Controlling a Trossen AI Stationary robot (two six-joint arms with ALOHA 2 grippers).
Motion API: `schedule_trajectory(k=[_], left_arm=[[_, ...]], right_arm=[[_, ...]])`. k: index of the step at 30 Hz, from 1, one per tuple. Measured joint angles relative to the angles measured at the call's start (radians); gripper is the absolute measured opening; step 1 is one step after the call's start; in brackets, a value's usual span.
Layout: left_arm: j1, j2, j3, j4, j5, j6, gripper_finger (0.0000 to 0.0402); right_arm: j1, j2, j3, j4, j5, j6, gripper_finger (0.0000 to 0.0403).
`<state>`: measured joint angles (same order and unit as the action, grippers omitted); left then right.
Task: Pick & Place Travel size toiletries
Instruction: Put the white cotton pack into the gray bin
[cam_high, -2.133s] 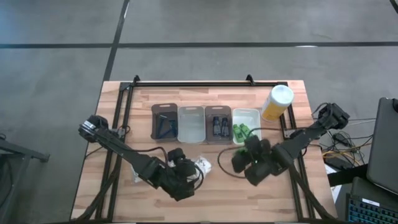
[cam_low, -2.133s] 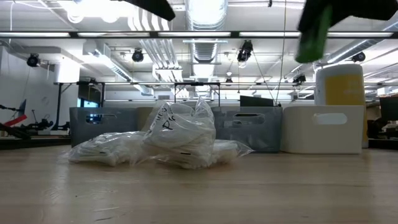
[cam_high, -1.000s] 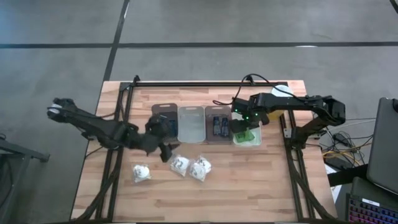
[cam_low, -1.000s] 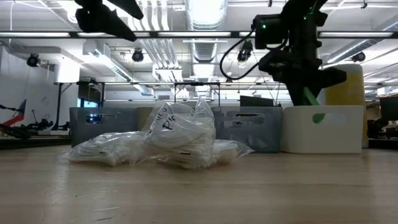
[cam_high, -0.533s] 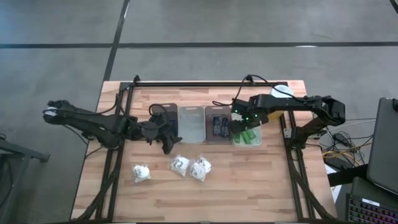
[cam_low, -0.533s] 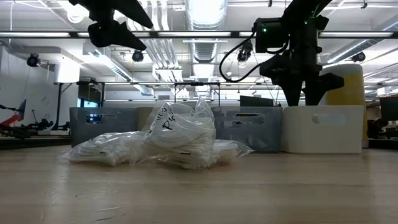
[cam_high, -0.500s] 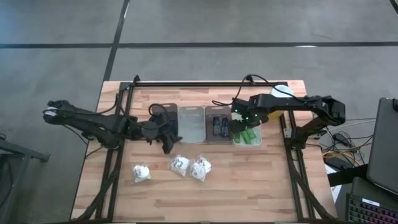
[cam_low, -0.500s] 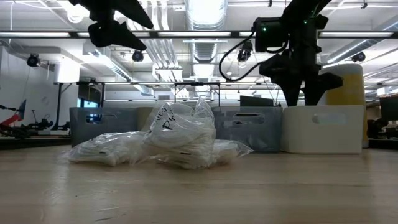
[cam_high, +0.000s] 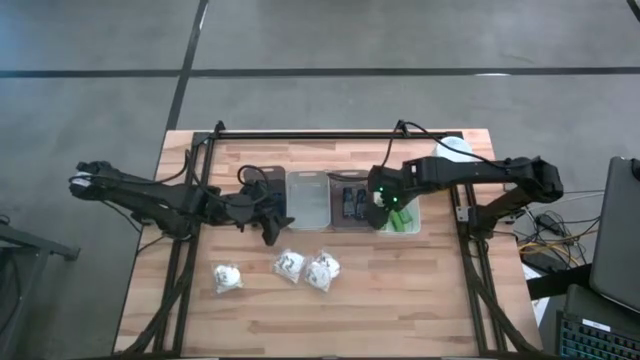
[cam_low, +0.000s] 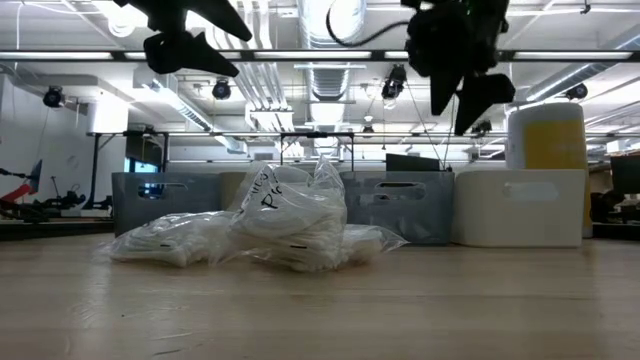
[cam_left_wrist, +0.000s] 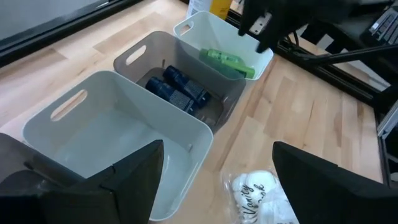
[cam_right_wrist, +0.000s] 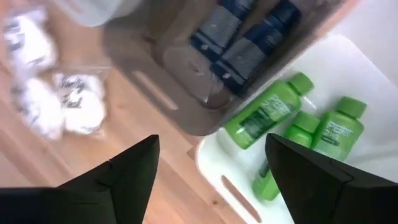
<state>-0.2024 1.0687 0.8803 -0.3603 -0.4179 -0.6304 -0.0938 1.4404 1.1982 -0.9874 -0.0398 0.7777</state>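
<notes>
The right arm covers most of the yellow bottle from above.

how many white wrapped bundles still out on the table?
4, all on the bare wood in front of the trays: the left bundle, the middle bundle, and the two right bundles beside it. None visible in the trays.
</notes>
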Motion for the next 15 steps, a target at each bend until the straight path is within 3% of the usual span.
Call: schedule_trajectory(k=[15], left_arm=[[0.000,0.000,-0.002,0.001,0.001,-0.035,0.0305]], right_arm=[[0.127,-0.007,0.019,0.008,0.051,-0.023,0.0334]])
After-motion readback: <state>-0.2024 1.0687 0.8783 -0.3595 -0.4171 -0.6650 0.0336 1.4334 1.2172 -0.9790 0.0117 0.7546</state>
